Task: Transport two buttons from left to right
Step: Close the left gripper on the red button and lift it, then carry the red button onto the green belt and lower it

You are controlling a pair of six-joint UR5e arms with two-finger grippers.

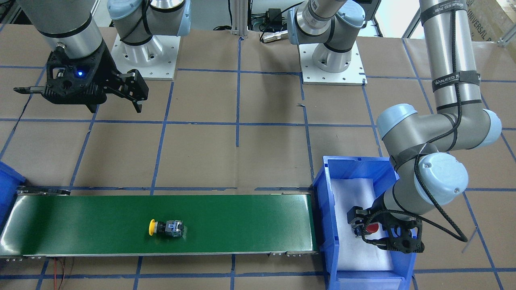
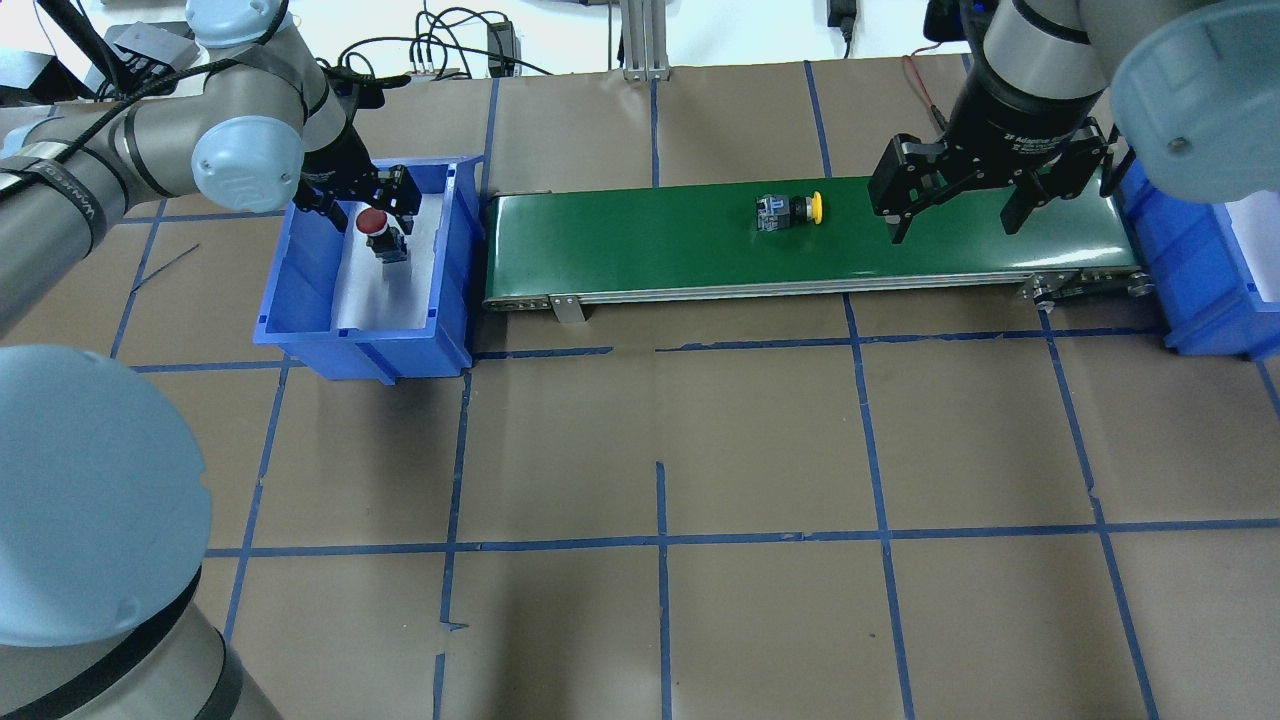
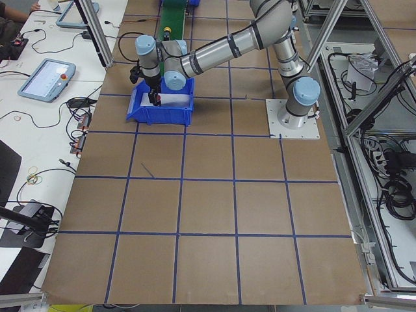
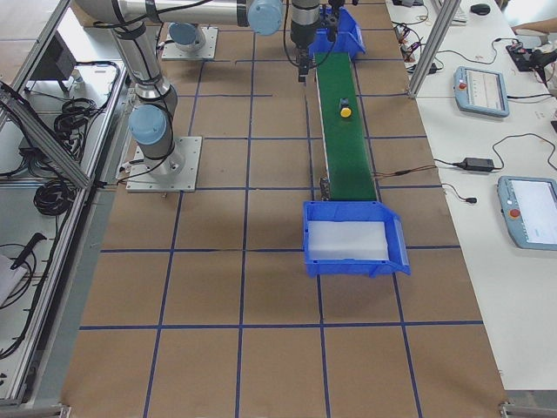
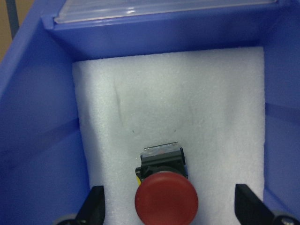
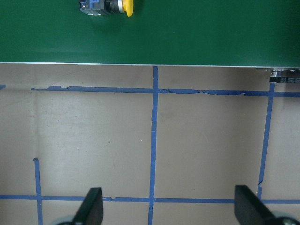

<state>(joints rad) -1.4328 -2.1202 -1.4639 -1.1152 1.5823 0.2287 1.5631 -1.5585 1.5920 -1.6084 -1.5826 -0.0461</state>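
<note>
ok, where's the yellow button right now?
The yellow button lies on its side on the green conveyor belt, about mid-belt in the overhead view, just left of the right end effector.

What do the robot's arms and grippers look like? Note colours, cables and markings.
Both arms are silver-grey tubes with pale blue joint caps. The left arm carries a black braided cable held by black bands with white lettering. The left gripper and right gripper are black, two-fingered.

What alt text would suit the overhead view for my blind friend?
The left gripper, open, straddles a red button in a blue bin. A yellow button lies on a green conveyor belt; the right gripper hovers open nearby.
</note>
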